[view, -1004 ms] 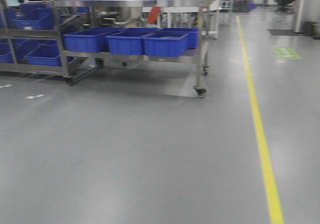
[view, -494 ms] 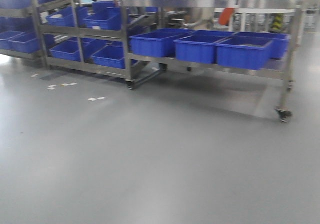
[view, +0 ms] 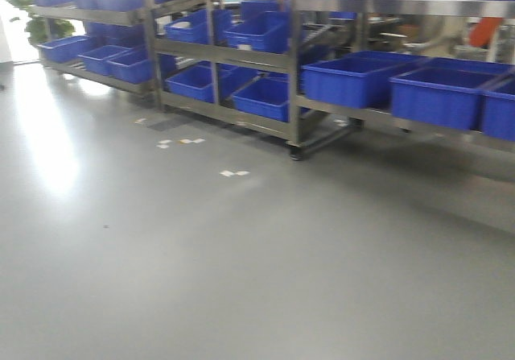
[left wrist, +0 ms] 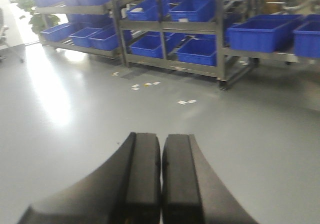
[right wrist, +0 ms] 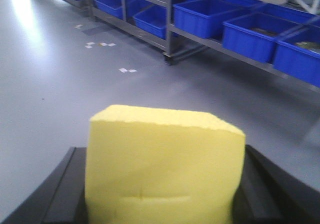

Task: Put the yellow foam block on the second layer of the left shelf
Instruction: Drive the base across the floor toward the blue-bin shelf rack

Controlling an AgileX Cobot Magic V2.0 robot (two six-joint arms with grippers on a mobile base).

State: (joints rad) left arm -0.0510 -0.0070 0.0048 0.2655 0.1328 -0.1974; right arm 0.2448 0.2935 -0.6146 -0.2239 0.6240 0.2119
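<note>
The yellow foam block (right wrist: pixel 162 164) fills the lower middle of the right wrist view, squeezed between the two black fingers (right wrist: pixel 60 194) of my right gripper (right wrist: pixel 162 184), which is shut on it above the grey floor. My left gripper (left wrist: pixel 161 174) is shut and empty, its two black fingers touching, low in the left wrist view. Steel shelf racks (view: pixel 217 50) with blue bins (view: pixel 354 78) stand ahead across the floor; neither gripper shows in the front view.
Racks also show in the left wrist view (left wrist: pixel 165 28) and right wrist view (right wrist: pixel 170 23). White tape marks (view: pixel 233 172) lie on the grey floor. A rack caster (view: pixel 296 155) sits at floor level. A green plant (view: pixel 36 26) stands far left.
The front view has swung left: the racks and bins have slid to the right, the yellow floor line has left the view, and more racks and a plant have come in at the left.
</note>
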